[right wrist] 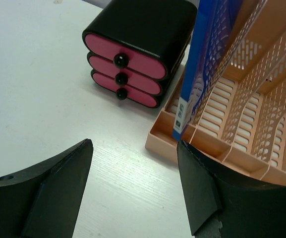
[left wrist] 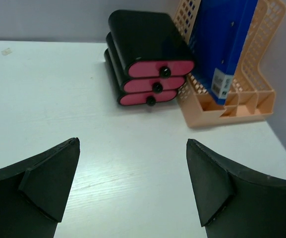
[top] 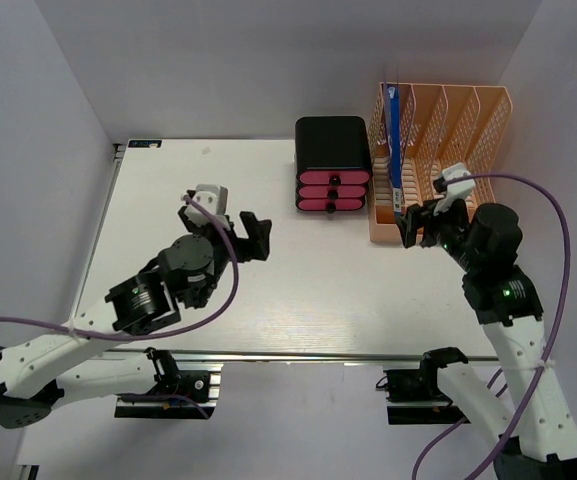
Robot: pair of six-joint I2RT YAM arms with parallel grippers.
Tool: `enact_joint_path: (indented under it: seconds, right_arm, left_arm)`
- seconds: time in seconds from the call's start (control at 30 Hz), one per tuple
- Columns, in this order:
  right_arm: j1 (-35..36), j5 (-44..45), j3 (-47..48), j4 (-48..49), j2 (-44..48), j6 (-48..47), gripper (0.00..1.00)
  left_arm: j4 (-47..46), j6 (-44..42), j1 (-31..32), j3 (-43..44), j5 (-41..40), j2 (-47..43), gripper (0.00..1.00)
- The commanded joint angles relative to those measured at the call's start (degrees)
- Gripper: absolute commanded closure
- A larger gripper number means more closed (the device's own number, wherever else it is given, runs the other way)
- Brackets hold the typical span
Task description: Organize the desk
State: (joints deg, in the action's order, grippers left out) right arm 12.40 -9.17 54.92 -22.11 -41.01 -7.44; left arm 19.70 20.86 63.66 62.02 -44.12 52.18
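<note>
The white desk (top: 298, 290) fills the middle of the top view. A blue folder (top: 395, 150) stands upright in the leftmost slot of the peach lattice file rack (top: 448, 150) at the back right. My right gripper (top: 416, 224) hovers open just in front of the rack's near left corner, with nothing between its fingers; in the right wrist view the blue folder (right wrist: 197, 69) stands just beyond the right fingertip. My left gripper (top: 253, 238) is wide open over the desk's middle, empty, pointing toward the drawers.
A black three-drawer unit with pink fronts (top: 333, 178) stands left of the rack, touching or nearly touching it. A metal rail (top: 308, 355) runs along the desk's near edge. Grey walls close in the back and sides.
</note>
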Motion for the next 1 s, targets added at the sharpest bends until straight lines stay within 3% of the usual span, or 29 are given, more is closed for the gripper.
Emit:
enact_joint_path:
  seconds: [0.0,0.23,0.53,0.7,0.97]
  right_arm:
    - [0.3,-1.6,6.8,-1.7,-4.8,-2.7,0.26]
    - [0.0,-0.2,17.4,-5.6,-16.4,-5.0,0.26]
    - [0.3,7.4,27.2,-4.1,-24.7,-8.0,0.20]
    - [0.1,7.5,25.5,-0.7,-23.3,-10.8,0.11]
    - [0.0,8.0,36.6,-5.3,-31.4,-7.2,0.13]
  left_arm:
    - [4.2,-4.1,0.2,-4.2,1.3,-4.9,0.02]
    - [-2.0,-10.7,-1.2,-12.6,0.3,-11.6,0.02]
    - [-7.8,-19.0,-6.8,-7.5,2.8,4.3,0.02]
    - [-7.7,-17.6,-18.0,-4.2,11.1,12.1,0.02]
    - [-6.2,-9.9,-34.2,-2.8,31.6,20.8,0.02]
